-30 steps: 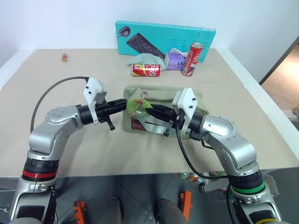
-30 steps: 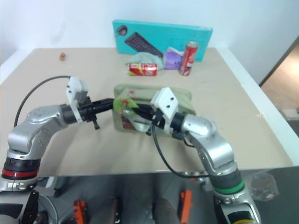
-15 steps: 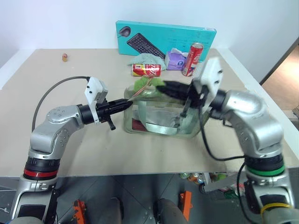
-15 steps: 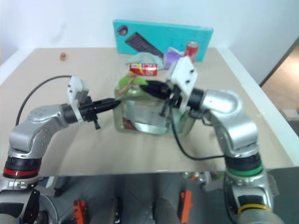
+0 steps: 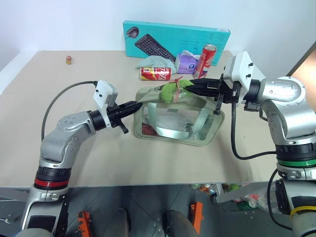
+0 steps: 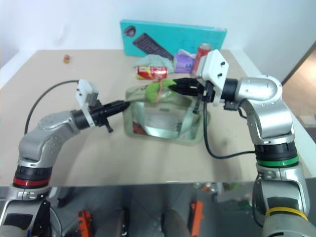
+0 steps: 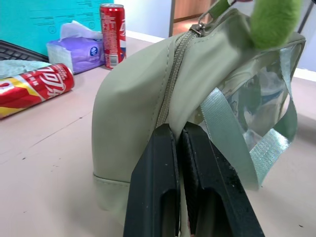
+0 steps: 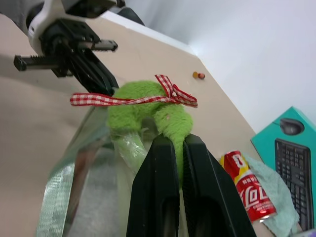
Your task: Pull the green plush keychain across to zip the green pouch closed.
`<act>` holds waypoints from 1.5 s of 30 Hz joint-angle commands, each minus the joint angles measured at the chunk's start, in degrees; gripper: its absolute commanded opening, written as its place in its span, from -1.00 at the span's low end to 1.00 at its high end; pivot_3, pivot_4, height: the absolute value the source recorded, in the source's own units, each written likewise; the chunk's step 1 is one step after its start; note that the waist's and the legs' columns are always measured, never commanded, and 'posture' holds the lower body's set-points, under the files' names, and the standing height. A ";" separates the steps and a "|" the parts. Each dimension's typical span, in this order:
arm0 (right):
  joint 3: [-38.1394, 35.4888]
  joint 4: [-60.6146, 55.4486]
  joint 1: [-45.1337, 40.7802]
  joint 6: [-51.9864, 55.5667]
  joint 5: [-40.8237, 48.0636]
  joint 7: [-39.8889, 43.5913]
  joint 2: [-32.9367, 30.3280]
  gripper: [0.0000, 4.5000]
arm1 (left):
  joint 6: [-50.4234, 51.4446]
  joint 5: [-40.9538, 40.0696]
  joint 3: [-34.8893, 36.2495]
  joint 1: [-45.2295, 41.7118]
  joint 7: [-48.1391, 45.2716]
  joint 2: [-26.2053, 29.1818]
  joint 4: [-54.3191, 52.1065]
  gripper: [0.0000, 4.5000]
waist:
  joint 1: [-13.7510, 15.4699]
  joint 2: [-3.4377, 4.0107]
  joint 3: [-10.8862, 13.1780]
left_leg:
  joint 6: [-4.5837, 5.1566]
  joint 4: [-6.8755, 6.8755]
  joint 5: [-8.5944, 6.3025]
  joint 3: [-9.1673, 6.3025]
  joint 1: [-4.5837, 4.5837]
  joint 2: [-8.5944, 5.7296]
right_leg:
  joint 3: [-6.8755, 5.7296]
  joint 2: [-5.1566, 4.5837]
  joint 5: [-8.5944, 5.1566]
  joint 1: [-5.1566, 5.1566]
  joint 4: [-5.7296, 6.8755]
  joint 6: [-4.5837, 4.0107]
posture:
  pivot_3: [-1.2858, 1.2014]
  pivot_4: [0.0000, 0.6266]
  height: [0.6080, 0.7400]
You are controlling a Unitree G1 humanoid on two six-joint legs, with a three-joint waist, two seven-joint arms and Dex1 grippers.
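While the left gripper (image 7: 178, 148) pinches the green pouch (image 5: 175, 129) at its zipper end to anchor it, the right gripper (image 8: 171, 148) — fingers clamped on the green plush keychain (image 5: 171, 91) — pulls it rightward along the pouch top.

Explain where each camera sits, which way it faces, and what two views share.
Head stereo views: look forward and down at the table; both arms show.
Left wrist view: along the left gripper, shut on the green pouch.
Right wrist view: along the right gripper, shut on the green plush keychain.
Shared: both wrist views show the lying red can.
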 commanded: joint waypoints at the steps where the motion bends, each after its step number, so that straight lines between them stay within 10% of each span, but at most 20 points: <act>1: -3.19 -0.09 -1.89 -1.37 0.17 0.39 -1.94 -0.98 | 0.08 0.07 0.81 -0.90 1.23 0.18 -1.67 -1.00 | 0.00 0.00 0.00 | 0.00 0.00 0.00 0.00 0.00 0.00 | 0.00 0.00 0.00 0.00 -0.01 0.00 | 0.03 -0.52 1.00; 45: -14.91 14.41 11.75 -6.78 -6.19 -11.79 -12.24 -0.98 | -4.72 4.24 1.29 -4.17 7.52 -0.78 -0.06 -1.00 | 0.05 0.02 0.01 | -0.01 0.02 0.00 0.05 0.02 -0.01 | 0.07 0.00 0.08 0.04 -0.08 0.05 | 0.03 -0.52 1.00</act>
